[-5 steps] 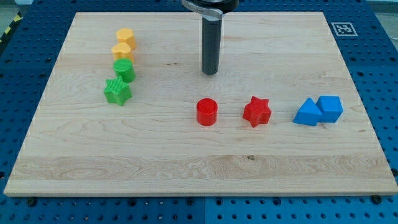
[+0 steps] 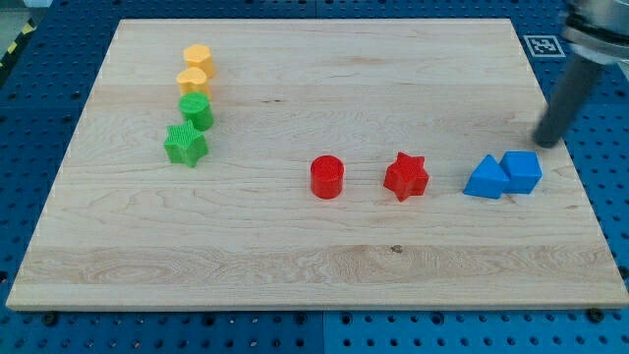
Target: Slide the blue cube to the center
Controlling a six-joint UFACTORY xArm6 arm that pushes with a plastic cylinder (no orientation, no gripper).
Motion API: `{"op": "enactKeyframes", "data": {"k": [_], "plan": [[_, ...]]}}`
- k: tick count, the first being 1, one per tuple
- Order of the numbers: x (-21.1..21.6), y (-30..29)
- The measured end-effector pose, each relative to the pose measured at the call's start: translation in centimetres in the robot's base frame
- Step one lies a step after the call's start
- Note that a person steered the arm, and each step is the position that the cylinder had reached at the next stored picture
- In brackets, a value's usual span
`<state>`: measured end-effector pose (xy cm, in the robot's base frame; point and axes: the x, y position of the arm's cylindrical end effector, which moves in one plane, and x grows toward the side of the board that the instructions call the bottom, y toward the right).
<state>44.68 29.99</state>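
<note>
The camera view shows a pale wooden board [image 2: 295, 236] with visible grain, lying on a blue perforated table [image 2: 604, 295] that frames it on all sides. A black-and-white marker tag [image 2: 540, 44] sits at the board's upper right corner, and a strip of yellow-black tape [image 2: 14, 49] shows at the view's upper left edge.

The blue cube [image 2: 522, 171] rests near the board's right edge, about mid-height, well to the right of the centre. A blue triangular block [image 2: 486, 178] touches its left side, so the pair stand as one cluster. Left of them, apart, is a red star [image 2: 406, 176], and further left a red cylinder [image 2: 327, 177], which lies near the board's middle. These three blocks stand in a row between the cube and the centre.

At the view's upper left, four blocks form a close column: a yellow block [image 2: 199, 59] at top, a second yellow block [image 2: 194, 80] just below and touching it, then a green cylinder [image 2: 197, 110], then a green star [image 2: 185, 145] at the bottom. All are well apart from the cube.

The dark rod comes in from the view's upper right, blurred. My tip [image 2: 546, 144] is just above and slightly right of the cube, near it but not touching. There is no hand or gripper on the rod, so nothing is held.
</note>
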Motion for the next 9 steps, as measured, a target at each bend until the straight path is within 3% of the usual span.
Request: {"op": "enactKeyframes", "data": {"k": [1,2,4,6,9], "plan": [[7.9,1.4],[8.0,1.3],[8.0,-7.8],[5.5,-6.2],[-3.4,-9.2]]}}
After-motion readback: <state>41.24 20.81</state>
